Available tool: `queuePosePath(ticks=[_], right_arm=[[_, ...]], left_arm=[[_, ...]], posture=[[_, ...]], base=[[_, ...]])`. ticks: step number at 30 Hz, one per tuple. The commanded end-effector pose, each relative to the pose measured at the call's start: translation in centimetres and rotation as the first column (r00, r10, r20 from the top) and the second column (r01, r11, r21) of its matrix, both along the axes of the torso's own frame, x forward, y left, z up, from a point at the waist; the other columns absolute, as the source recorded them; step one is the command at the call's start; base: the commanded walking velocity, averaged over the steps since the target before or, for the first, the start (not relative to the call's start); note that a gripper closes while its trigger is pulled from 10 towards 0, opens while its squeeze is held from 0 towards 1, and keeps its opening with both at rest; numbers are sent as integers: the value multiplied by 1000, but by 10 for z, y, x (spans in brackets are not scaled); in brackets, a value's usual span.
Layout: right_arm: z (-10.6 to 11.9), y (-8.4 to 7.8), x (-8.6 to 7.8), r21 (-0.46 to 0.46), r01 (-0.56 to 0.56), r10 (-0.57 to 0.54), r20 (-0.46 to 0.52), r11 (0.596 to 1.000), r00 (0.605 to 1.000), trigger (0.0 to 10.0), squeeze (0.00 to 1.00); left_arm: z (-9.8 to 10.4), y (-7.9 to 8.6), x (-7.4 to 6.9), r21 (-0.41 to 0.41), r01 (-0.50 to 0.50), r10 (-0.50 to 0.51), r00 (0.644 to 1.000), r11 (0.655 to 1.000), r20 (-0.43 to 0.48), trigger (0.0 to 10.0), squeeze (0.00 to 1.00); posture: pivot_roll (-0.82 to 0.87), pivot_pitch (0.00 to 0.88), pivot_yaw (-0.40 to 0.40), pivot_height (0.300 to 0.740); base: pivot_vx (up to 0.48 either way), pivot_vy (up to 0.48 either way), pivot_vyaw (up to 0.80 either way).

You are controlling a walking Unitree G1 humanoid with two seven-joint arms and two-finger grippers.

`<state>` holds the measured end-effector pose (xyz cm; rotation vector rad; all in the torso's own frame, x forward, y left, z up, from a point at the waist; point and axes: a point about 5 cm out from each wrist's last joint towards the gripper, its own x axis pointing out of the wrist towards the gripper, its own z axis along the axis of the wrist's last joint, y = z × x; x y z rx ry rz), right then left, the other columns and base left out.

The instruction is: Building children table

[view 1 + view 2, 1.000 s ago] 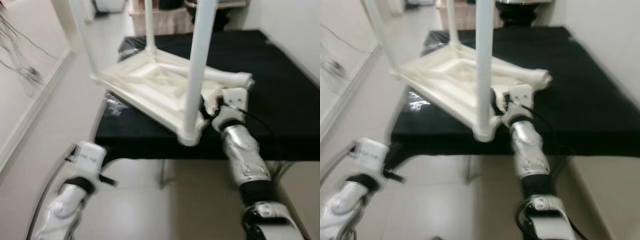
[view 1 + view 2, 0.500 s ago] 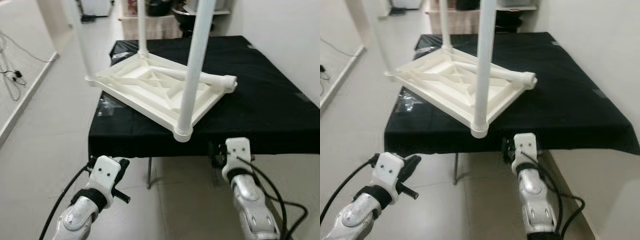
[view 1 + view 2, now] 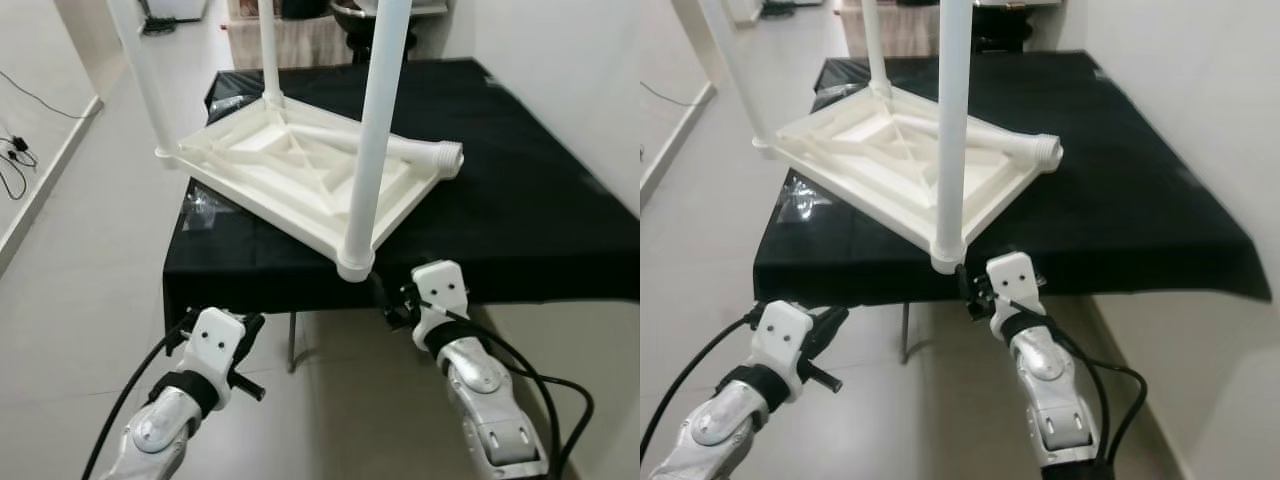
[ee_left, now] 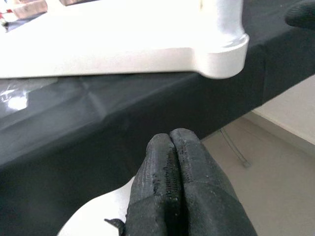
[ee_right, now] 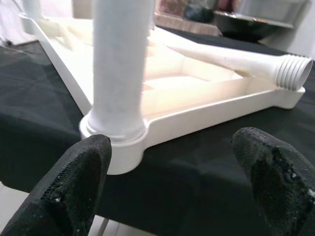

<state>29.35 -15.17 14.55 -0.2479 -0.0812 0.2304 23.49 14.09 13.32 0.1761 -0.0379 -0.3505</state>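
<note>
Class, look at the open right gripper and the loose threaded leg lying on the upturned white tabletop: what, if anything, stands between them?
The upright fitted leg at the tabletop's near corner stands ahead and to the left of the right gripper, leaving the way to the loose leg's threaded end clear.

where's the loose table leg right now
The loose leg lies flat inside the upturned white tabletop on the black table, its threaded end poking over the tabletop's right corner, behind the nearest upright leg.
</note>
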Motion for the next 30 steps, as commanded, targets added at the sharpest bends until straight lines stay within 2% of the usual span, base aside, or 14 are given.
queuePosePath(ticks=[1,6,7,10,12,18,27,29,30], right_arm=[[-4,-3,-2,5,-1,1,-21,1000,1000,10000,0],[-1,4,2,-25,-87,87,-4,996,996,10000,0],[0,13,3,-54,-173,173,-4,983,985,10000,0],[2,18,4,-65,-229,229,-1,971,973,10000,0],[4,25,7,-124,-293,295,-5,948,956,10000,0],[3,31,13,-136,-301,302,-15,944,953,10000,0],[2,30,19,-157,-282,281,-23,947,959,10000,0],[2,28,20,-158,-268,268,-24,950,963,10000,0],[2,23,24,-123,-214,212,-22,969,977,10000,0]], left_arm=[[-6,-2,-1,1,10,-10,1000,1000,-20,10000,0],[-5,-2,1,-3,11,-11,1000,1000,-15,10000,0],[-5,-1,2,-4,9,-9,1000,1000,-12,10000,0],[-4,-1,4,-4,2,-2,1000,1000,-7,10000,0],[-3,0,6,-4,-8,8,1000,1000,0,10000,0],[-1,2,8,5,-31,31,999,1000,18,10000,0],[5,3,15,61,-67,63,996,996,70,10000,0],[6,3,16,65,-73,68,995,995,76,10000,0],[5,3,18,65,-74,69,995,995,67,10000,0]], posture=[[53,107,6,740],[60,111,16,740],[62,112,18,740],[62,114,20,740],[63,114,21,740],[74,122,18,740],[70,127,28,740],[72,129,27,740],[74,130,27,740]], base=[[0,-480,0],[0,-480,0],[0,-480,0],[0,-480,0],[0,0,788],[0,0,788],[0,0,789],[0,0,788],[0,0,788]])
